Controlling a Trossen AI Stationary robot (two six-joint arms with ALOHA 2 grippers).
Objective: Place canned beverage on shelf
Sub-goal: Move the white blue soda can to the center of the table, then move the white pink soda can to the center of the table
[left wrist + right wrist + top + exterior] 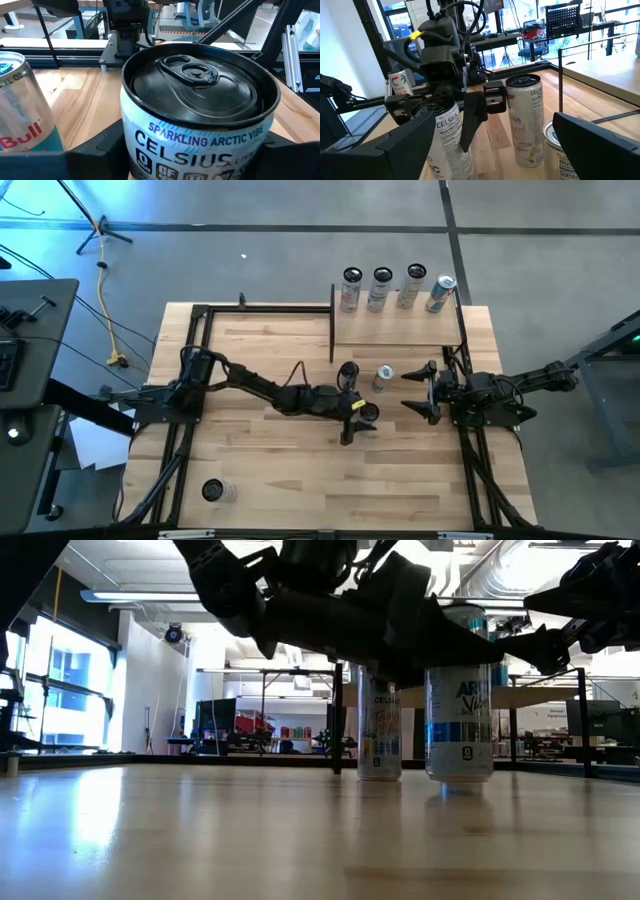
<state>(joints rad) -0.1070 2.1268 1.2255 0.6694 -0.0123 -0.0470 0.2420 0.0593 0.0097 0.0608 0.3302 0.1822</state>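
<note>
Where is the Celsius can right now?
In the high view the Celsius can stands mid-table between the left gripper's fingers, in front of the shelf, with two other cans just beyond it.

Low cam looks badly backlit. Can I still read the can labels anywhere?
Low view: arms are black silhouettes against bright windows and glare washes the table, yet the Celsius can label reads. Left wrist view: that can is evenly lit, label legible. High view: even light, no glare.
</note>
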